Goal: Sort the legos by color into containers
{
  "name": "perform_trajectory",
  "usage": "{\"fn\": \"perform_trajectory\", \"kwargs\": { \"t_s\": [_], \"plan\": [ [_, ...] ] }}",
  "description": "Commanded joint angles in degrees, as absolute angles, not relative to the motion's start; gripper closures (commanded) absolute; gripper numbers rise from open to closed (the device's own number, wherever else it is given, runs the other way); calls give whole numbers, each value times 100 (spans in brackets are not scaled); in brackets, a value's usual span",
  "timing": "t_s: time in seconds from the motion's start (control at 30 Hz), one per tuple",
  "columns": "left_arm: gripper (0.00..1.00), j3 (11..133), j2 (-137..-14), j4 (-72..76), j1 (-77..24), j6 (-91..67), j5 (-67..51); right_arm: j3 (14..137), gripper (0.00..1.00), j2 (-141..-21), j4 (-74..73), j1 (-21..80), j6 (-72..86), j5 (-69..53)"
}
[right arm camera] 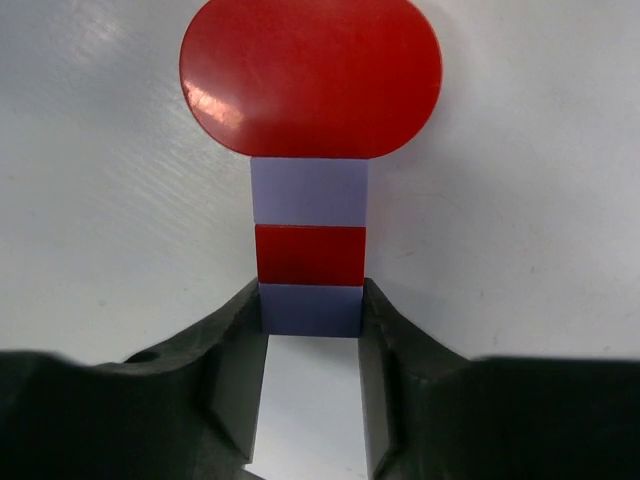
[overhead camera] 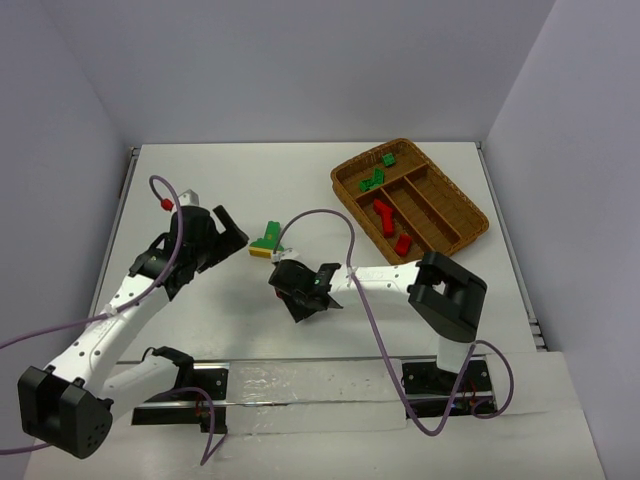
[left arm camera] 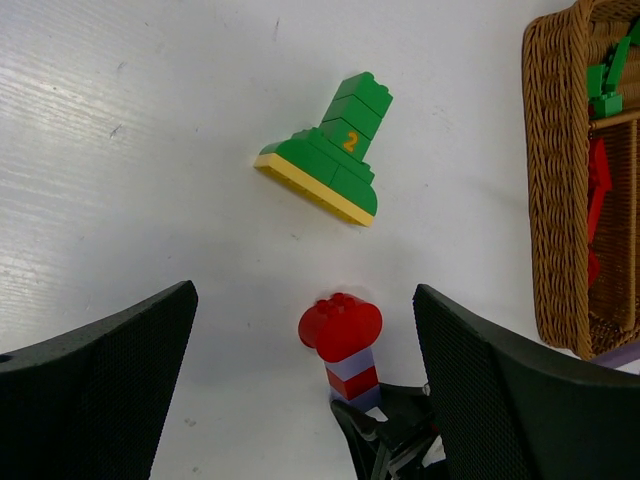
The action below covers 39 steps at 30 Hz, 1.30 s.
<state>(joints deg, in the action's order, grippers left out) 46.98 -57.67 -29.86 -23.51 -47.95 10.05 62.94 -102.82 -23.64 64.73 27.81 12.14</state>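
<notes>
My right gripper (right arm camera: pixel 312 322) is shut on the bottom lilac brick of a lego stack (right arm camera: pixel 310 180): lilac, red, lilac, with a round red piece on top. The stack lies low over the table. It also shows in the left wrist view (left arm camera: pixel 345 345), between my open, empty left gripper's (left arm camera: pixel 300 340) fingers (left arm camera: pixel 110 390). A green lego stack on a yellow plate (left arm camera: pixel 328 165) lies just beyond, also seen from above (overhead camera: pixel 267 240). The wicker tray (overhead camera: pixel 350 176) at the back right holds green legos (overhead camera: pixel 373 181) and red legos (overhead camera: pixel 384 212) in separate compartments.
The tray's woven wall (left arm camera: pixel 553 180) stands at the right edge of the left wrist view. My left gripper (overhead camera: pixel 230 233) and right gripper (overhead camera: pixel 295 280) are close together at mid-table. Purple cables loop over both arms.
</notes>
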Motion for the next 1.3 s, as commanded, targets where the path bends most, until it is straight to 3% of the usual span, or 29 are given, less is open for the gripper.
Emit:
{"fn": "perform_trajectory", "kwargs": {
  "t_s": [0.0,0.07,0.13,0.3,0.57,0.73,1.03,1.27],
  "plan": [
    [4,4844,-5876,-2779,-2329,-4888,915,6429,77,-10268,-2227,6460,2685,1308],
    [4,4884,-5942,-2804,-2329,-4866,860,6326,92,-10077,-2213,6451,2683,1406],
    [4,4918,-6007,-2793,-2329,-4841,725,6259,97,-9783,-2190,6451,2627,1501],
    [3,4490,-6393,-2096,-2231,-4700,-166,5711,98,-8925,-1449,6451,2168,1663],
    [1,3656,-6310,-554,-2013,-5010,-2396,5529,98,-8368,-1161,6442,1925,1969],
    [3,3197,-6304,478,-1767,-5322,-3209,5493,99,-8150,-1099,6356,1811,1935],
    [3,2598,-6189,1785,-1677,-6357,-3313,5509,100,-8144,-1088,6293,1786,1774],
    [3,2584,-6145,2042,-1670,-6152,-3341,5520,100,-8049,-1075,6284,1806,1628]
  ]
}}
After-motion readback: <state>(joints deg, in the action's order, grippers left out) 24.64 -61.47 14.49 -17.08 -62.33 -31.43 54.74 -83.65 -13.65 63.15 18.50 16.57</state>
